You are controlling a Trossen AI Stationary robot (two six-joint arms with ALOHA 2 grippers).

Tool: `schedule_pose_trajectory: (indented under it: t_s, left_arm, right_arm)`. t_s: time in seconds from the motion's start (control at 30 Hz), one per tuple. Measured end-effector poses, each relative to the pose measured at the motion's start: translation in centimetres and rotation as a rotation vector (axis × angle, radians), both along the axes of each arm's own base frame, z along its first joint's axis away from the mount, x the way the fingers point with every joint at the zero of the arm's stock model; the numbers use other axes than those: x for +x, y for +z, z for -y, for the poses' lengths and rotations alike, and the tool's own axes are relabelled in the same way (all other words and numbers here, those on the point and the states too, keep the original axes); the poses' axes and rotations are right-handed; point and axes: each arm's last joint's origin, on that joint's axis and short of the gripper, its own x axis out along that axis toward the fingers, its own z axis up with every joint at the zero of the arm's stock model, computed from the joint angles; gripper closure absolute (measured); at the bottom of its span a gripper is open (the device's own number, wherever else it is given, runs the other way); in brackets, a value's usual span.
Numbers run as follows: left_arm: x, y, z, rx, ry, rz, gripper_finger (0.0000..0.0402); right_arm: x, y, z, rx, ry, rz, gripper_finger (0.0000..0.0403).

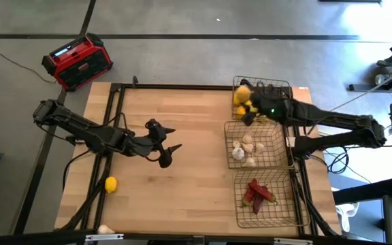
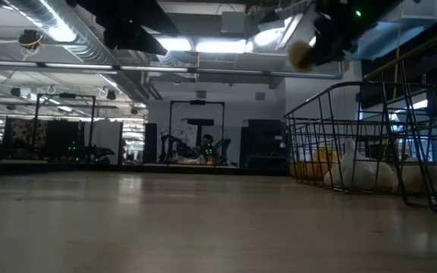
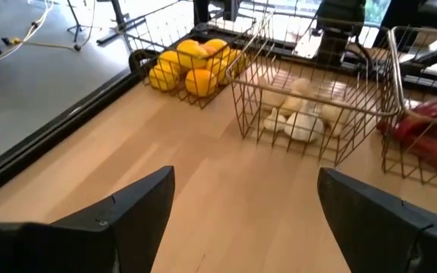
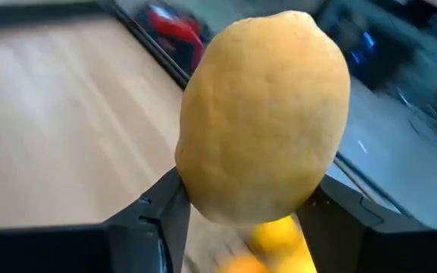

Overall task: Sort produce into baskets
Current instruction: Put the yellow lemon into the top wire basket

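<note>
A: How is the right end effector [image 4: 241,212] seen at this moment?

B: It is clenched on a lemon [image 4: 264,117], which is gripped between the two dark fingers [image 4: 154,220]. In the high view it is held over the far basket [image 1: 288,87], above the lemons [image 1: 242,96] already gathered there. In the low view the held lemon is seen well above the wire rim.

A: And the left end effector [image 1: 169,151]?

B: It is released, with the fingers [image 3: 120,216] spread wide and nothing between them. It is positioned over the bare middle of the tabletop [image 1: 189,177], well apart from the baskets.

A: Where is the rest of the produce found?

B: Three baskets are lined up along the right side of the tabletop. Garlic bulbs [image 1: 244,150] are held in the middle basket [image 1: 275,133], and red chili peppers [image 1: 258,193] are laid in the near basket [image 1: 281,211]. One loose lemon [image 1: 111,184] is left on the tabletop near the left edge, and a white garlic bulb [image 1: 105,230] is seen at the near left corner.

A: Is anything else noted?

B: A red-and-black radio [image 1: 77,60] is set on the floor beyond the far left corner
</note>
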Motion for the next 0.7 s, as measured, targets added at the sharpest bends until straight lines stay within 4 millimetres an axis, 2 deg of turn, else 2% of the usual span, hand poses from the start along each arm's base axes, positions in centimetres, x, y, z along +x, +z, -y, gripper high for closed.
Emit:
schedule_pose_trajectory:
  t_s: [0.17, 0.3, 0.7]
  left_arm:
    - [0.1, -0.2, 0.0, 0.004, 0.000, -0.009, 0.0082]
    - [0.2, -0.3, 0.0, 0.004, 0.001, -0.012, 0.0082]
    - [0.4, -0.6, 0.1, 0.007, 0.003, -0.023, 0.0082]
  right_arm:
    - [-2.8, -0.5, 2.4, 0.061, -0.167, -0.093, 0.0206]
    - [-4.2, -1.3, 4.4, 0.117, -0.272, -0.173, 0.0206]
    - [-6.2, -4.2, 9.4, 0.441, -0.415, -0.210, 0.0206]
